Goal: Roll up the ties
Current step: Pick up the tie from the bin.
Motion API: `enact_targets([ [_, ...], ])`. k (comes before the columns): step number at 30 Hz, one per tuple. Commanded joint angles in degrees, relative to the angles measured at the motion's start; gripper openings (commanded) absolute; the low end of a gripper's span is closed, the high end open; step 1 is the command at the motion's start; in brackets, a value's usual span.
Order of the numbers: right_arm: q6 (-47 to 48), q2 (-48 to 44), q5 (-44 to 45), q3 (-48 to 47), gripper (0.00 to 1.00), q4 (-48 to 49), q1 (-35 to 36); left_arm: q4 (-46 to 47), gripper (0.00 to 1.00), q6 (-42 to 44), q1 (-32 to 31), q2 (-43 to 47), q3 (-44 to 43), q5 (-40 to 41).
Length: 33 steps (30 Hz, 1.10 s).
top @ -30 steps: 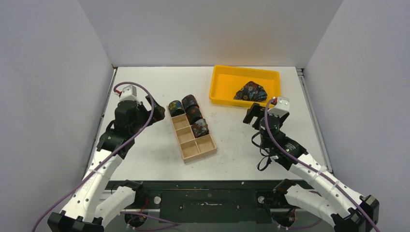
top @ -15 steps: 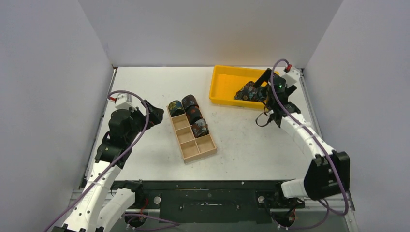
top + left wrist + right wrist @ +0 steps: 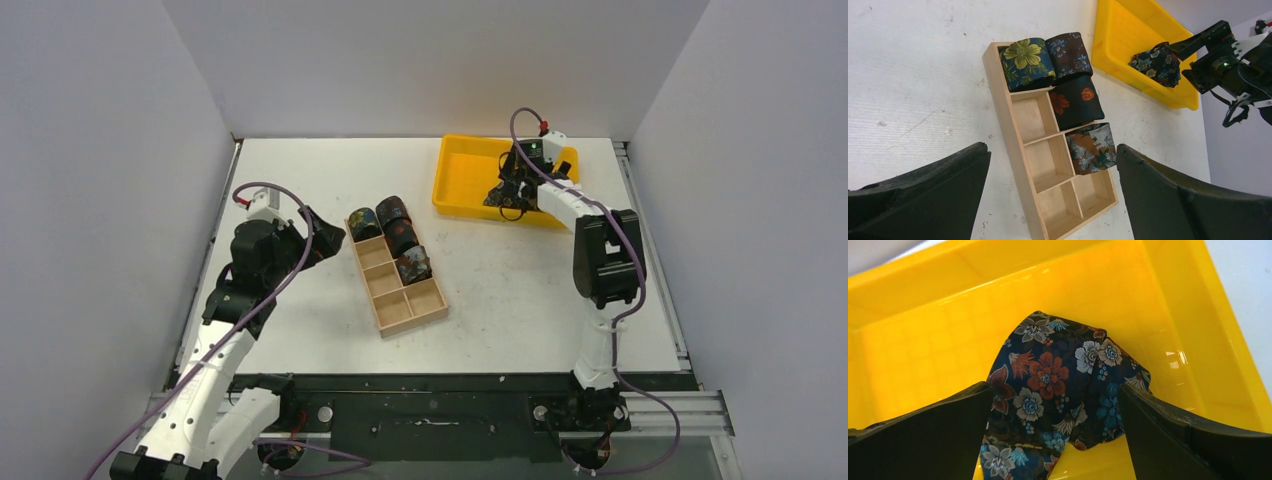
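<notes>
A loose dark floral tie [image 3: 1058,375] lies crumpled in the yellow tray [image 3: 923,340]. My right gripper [image 3: 1054,440] is open and low over it, one finger on each side of the fabric. From above, the right gripper [image 3: 509,190] is inside the tray [image 3: 462,170], over the tie [image 3: 494,199]. Several rolled ties [image 3: 402,238] sit in the far compartments of the wooden box [image 3: 412,309]; they also show in the left wrist view [image 3: 1077,101]. My left gripper [image 3: 325,238] is open and empty, left of the box, and hangs level with its far compartments.
The wooden box [image 3: 1020,170] lies at a slant mid-table, its near compartments empty. The yellow tray [image 3: 1120,37] stands at the back right. Grey walls close in the table at the left, back and right.
My right arm has swung from the table's right middle to the back and reached into the yellow tray, over the loose tie. My left arm has shifted only slightly.
</notes>
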State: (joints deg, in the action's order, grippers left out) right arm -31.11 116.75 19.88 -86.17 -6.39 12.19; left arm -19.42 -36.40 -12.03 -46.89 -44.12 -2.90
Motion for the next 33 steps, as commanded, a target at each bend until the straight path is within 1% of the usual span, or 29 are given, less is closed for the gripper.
enact_targets([
  [1, 2.6, 2.6, 0.7, -6.4, 0.98, -2.6, -0.3, 3.8, 0.97, -0.6, 0.7, -0.8, -0.5, -3.5],
  [4, 2.7, 4.5, 1.0, -7.1, 0.92, -3.6, -0.3, 4.0, 0.96, -0.8, 1.0, -1.1, -0.4, -3.9],
  [5, 2.7, 5.1, 1.0, -7.2, 0.89, -4.0, -0.3, 4.0, 0.96, -0.9, 1.1, -1.2, -0.4, -4.0],
  [7, 2.9, 6.4, 1.0, -7.4, 0.78, -5.0, -0.4, 4.2, 0.97, -1.0, 1.2, -1.2, -0.1, -4.3],
  [9, 3.3, 6.9, 0.9, -6.1, 0.58, -5.1, -0.5, 4.3, 0.97, -1.0, 1.2, -1.3, -0.2, -4.3],
  [10, 4.0, 6.7, 1.1, -4.8, 0.5, -4.0, -0.6, 4.3, 0.97, -0.9, 1.2, -1.4, -0.2, -4.3],
  [13, 4.5, 4.8, 0.1, -2.5, 0.31, -2.4, -1.4, 4.0, 0.96, -0.6, 1.2, -1.4, -0.3, -4.1],
  [15, 4.1, 1.7, -1.6, -0.7, 0.15, -0.4, -2.1, 4.2, 0.97, -0.8, 1.4, -1.5, -0.1, -4.3],
  [17, 2.7, -1.6, -3.7, -0.5, 0.06, 0.4, -2.7, 4.5, 0.97, -1.0, 1.7, -1.6, 0.2, -4.8],
  [23, -0.6, -15.4, -8.3, 0.1, 0.05, 5.8, -2.7, 5.0, 0.96, -1.5, 2.5, -1.4, 0.5, -5.3],
  [28, -1.0, -24.2, -10.5, -1.5, 0.05, 5.4, -1.1, 5.3, 0.97, -1.5, 2.5, -1.0, 0.8, -5.2],
  [30, -1.4, -29.8, -11.6, 0.6, 0.05, 5.9, -0.4, 5.5, 0.96, -1.5, 2.6, -1.1, 0.9, -5.3],
  [33, -2.8, -37.9, -17.4, 6.5, 0.05, 9.5, -0.1, 5.9, 0.97, -1.6, 2.6, -1.3, 1.1, -5.8],
])
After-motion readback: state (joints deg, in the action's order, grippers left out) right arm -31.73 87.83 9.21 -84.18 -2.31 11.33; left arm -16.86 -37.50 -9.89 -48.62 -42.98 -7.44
